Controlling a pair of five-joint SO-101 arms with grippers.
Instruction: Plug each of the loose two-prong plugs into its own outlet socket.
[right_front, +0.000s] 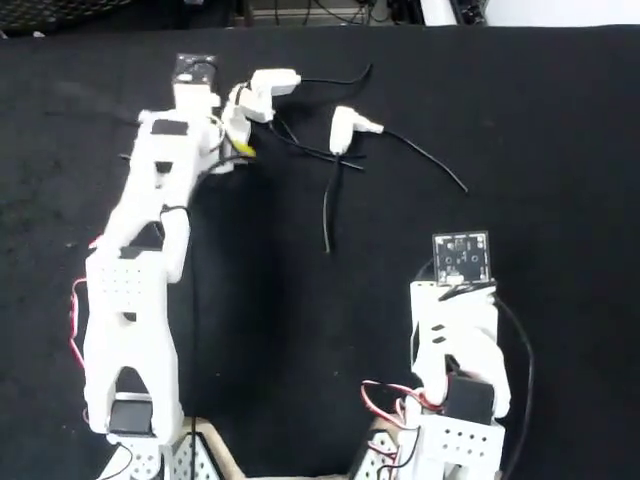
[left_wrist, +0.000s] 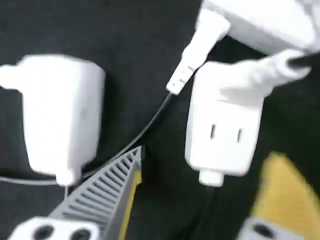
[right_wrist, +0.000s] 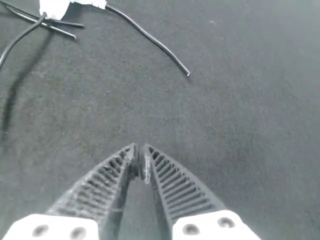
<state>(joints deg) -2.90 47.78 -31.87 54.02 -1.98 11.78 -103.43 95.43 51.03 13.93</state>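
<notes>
While your left end effector (left_wrist: 207, 170) stood wide open by socket block (left_wrist: 222, 135), right end effector (right_wrist: 138, 155) sat closed; plug (right_front: 342, 128) looked light, rigid; flat sides seemed best hold.

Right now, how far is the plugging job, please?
Done: plugs already sit in their sockets; the socket shows two empty slots. In hand: the left gripper, jaws open, is at that socket; the right gripper rests shut over bare cloth. Left: no plugging that I can see.
</notes>
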